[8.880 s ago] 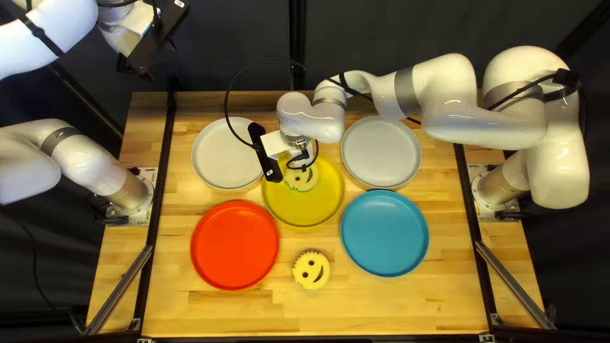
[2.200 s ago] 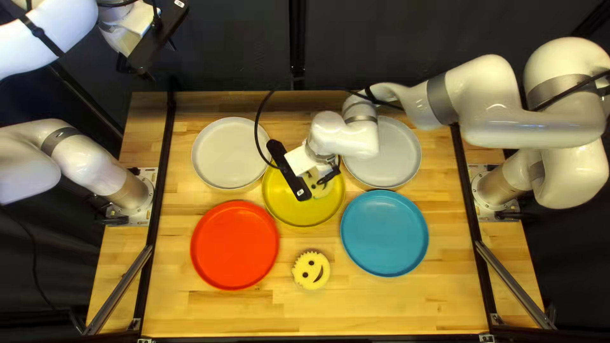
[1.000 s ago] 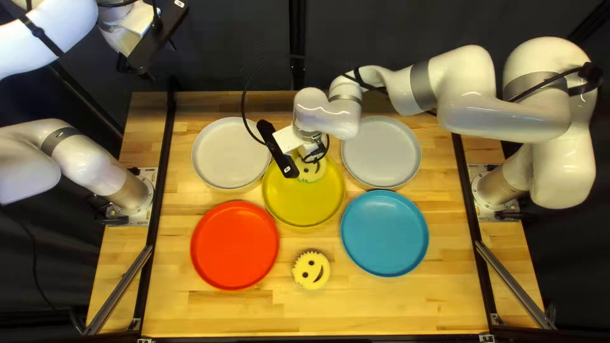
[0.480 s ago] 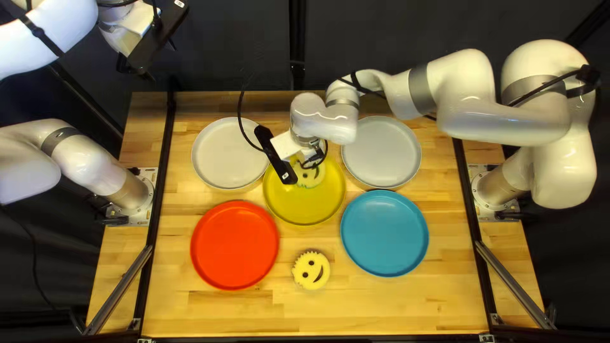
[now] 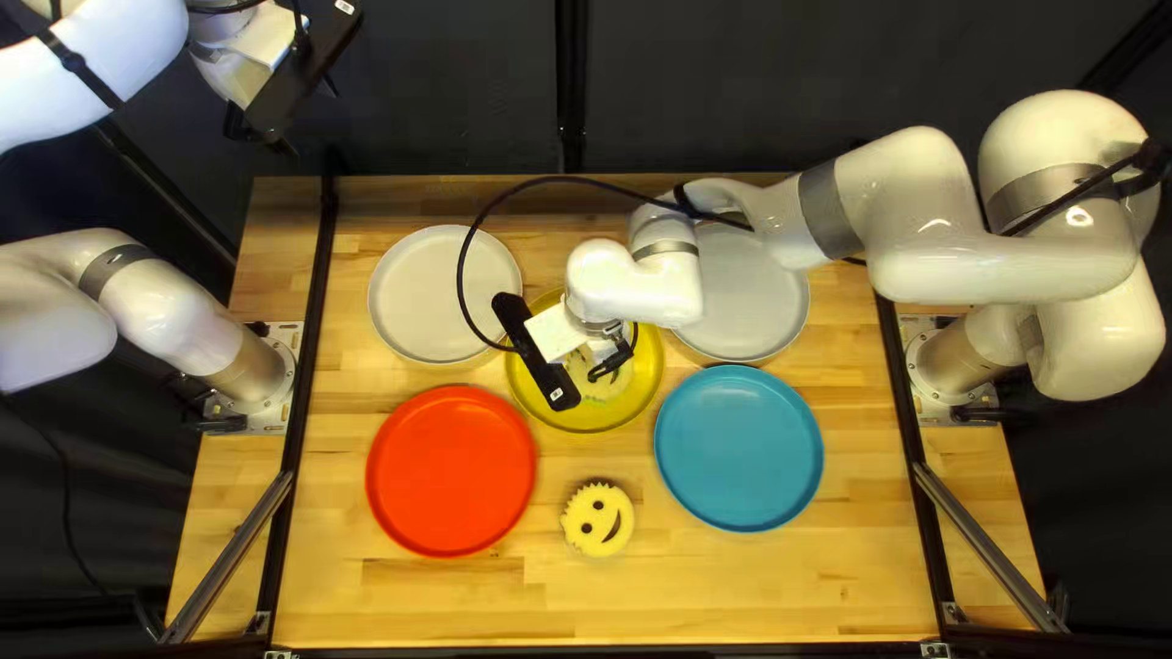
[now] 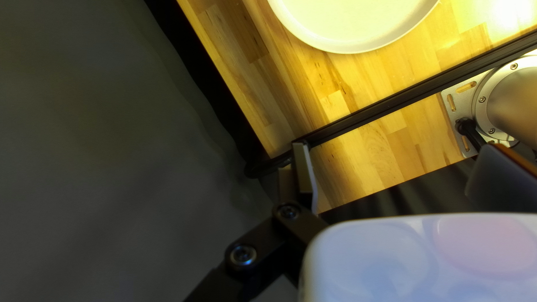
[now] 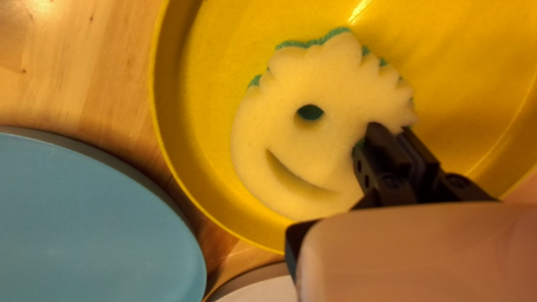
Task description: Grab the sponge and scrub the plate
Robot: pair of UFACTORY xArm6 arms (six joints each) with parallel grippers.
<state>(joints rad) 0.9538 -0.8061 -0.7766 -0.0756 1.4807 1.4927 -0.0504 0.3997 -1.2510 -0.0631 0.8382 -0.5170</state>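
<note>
"Where's the sponge (image 7: 302,151)?"

"In the yellow plate (image 5: 635,405), with the right gripper (image 5: 611,363) clamped on it."

"And the left gripper (image 5: 308,118)?"

"Raised before the curtain (image 5: 427,86), its two fingers standing apart."

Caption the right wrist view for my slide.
Right gripper pinches a smiling sponge by its edge in the yellow plate, a blue plate nearby.

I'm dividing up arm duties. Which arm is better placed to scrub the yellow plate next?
Right, I'd say. My right claw grips the sponge over the yellow plate, while my left claw is raised well away from it, holding nothing.
</note>
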